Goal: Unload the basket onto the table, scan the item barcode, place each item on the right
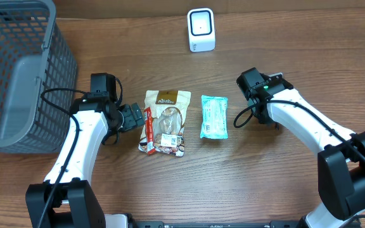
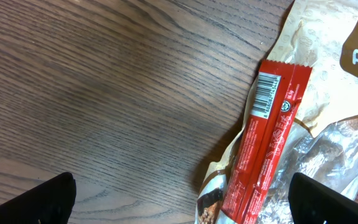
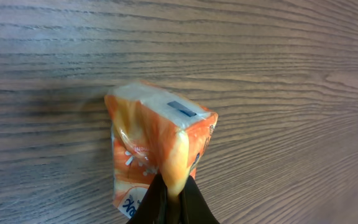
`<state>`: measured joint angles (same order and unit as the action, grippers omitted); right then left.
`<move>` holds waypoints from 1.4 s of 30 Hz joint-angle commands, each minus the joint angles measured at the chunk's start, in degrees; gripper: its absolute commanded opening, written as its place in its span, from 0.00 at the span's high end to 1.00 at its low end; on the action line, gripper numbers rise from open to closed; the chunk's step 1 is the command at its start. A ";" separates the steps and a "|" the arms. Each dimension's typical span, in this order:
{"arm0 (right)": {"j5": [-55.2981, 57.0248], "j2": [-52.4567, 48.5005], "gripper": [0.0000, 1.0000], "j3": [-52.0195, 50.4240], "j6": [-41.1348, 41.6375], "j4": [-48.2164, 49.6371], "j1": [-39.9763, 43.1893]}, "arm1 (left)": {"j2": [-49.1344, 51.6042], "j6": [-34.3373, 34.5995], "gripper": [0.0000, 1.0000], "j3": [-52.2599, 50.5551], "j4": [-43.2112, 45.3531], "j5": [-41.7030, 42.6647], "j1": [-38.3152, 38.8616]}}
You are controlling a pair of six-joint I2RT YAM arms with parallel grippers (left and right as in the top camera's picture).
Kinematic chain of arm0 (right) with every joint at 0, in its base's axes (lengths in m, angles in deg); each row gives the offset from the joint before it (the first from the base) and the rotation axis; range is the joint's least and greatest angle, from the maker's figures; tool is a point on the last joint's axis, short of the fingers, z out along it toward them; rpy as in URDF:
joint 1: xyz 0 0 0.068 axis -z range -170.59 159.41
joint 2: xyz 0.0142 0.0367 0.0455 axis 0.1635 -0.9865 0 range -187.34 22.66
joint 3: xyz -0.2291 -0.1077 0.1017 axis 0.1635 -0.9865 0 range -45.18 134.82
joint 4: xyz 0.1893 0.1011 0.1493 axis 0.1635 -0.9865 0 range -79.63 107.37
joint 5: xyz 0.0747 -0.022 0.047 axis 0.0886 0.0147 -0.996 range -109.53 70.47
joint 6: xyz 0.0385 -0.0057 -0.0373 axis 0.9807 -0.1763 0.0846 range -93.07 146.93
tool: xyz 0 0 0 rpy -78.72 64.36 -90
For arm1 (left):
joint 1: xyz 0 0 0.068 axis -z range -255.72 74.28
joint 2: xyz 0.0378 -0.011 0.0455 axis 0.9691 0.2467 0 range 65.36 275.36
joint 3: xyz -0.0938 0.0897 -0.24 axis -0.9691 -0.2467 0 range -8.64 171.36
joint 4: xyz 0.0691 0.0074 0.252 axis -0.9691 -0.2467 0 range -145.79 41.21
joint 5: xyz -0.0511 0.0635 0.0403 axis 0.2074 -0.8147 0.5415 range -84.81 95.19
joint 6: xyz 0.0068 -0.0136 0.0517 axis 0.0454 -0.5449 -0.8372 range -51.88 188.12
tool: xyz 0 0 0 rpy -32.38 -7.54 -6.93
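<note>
Biggest first: the grey basket (image 1: 18,69) sits at your far left, out of play. Mid-table lie the snack bag (image 1: 165,122) and the teal packet (image 1: 214,116), and the white scanner (image 1: 201,30) stands at the far edge. Your left gripper (image 2: 182,202) hangs spread wide and empty over the red bar (image 2: 269,143). Your right gripper (image 3: 173,202) pinches only a thin fold of the orange packet (image 3: 154,143), so it may slip or twist, and its barcode could end up facing away from the scanner
</note>
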<state>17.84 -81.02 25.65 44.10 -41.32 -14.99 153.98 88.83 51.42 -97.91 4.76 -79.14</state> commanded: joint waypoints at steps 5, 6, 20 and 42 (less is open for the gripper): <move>2.73 0.02 0.96 -3.69 0.59 1.62 -0.07 | -0.24 0.52 0.00 0.87 0.09 -0.15 0.11; 3.37 0.02 0.96 -4.11 0.61 1.95 -0.07 | -0.24 0.50 0.00 0.87 0.11 -0.13 0.11; 2.82 0.02 0.95 -6.86 0.63 3.13 -0.09 | -0.24 0.50 0.00 0.87 0.09 -0.13 0.11; -2.58 0.02 0.79 -6.86 0.61 4.90 -0.07 | -0.24 0.50 0.00 0.87 0.11 -0.13 0.11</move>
<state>15.96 -81.02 18.98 44.23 -37.02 -14.99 153.98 88.83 51.42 -97.89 4.76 -79.14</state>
